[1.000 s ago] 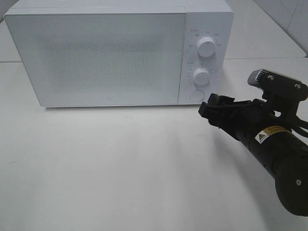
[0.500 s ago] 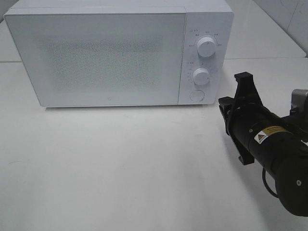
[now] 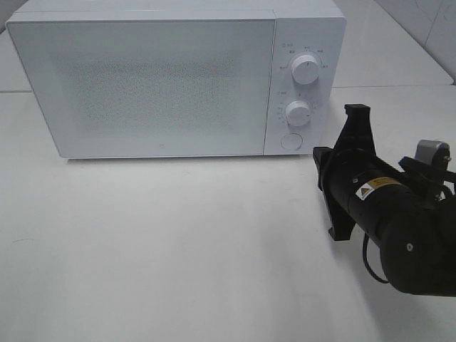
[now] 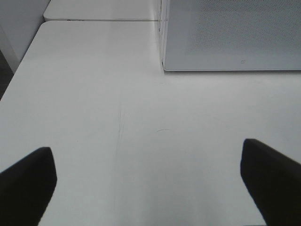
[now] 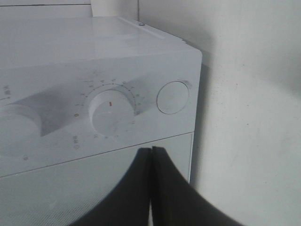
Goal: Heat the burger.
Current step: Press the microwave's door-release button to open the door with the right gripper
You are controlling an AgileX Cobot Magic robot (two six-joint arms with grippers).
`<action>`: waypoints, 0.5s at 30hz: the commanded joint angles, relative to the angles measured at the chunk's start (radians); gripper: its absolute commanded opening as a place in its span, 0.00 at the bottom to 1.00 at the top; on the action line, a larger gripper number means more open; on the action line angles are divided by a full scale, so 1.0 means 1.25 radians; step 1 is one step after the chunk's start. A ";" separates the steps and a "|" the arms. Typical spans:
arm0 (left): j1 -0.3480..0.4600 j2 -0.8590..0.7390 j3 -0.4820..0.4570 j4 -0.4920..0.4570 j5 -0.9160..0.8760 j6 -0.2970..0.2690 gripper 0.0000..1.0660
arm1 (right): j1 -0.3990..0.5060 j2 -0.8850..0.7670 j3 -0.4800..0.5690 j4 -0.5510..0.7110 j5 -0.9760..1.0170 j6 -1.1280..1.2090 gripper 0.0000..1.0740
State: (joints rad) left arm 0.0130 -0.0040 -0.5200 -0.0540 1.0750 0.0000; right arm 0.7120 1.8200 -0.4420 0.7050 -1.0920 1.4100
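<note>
The burger appears in none of the views. The microwave [image 3: 164, 78] stands with its door [image 3: 142, 85] shut, and the frosted front hides whatever may be inside, so the burger's place cannot be told. The right claw [image 5: 151, 157] is fully closed on nothing, its two fingers pressed together into a single blunt tip. It sits close in front of the control panel, near the lower dial [image 5: 112, 112] and the round button [image 5: 172, 97] at the panel's end. The left claw [image 4: 146, 146] is wide open and empty over the bare table [image 3: 178, 242], near the microwave's far front corner. Judgement: a closed tip suits a push, not a twist, so the step in hand is most likely a press on the round button, probably to release the door. To do it well, the tip needs to shift sideways until it is centred on the button, then travel straight in, square to the panel. The lower dial lies just beside the button, and a skewed approach could nudge its setting. The push ought to be short and firm, since the microwave stands loose on a smooth table and may slide backward. The left claw should stay out of the door's swing.
</note>
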 commanded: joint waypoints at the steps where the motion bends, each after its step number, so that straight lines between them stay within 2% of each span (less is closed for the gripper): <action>1: 0.001 -0.014 0.002 -0.002 -0.006 0.000 0.94 | -0.011 0.016 -0.023 -0.005 0.015 0.021 0.00; 15: 0.001 -0.014 0.002 -0.002 -0.006 0.000 0.94 | -0.056 0.118 -0.158 -0.002 0.074 0.007 0.00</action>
State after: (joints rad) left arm 0.0130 -0.0040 -0.5200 -0.0540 1.0750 0.0000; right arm 0.6490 1.9670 -0.6290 0.7070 -1.0070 1.4340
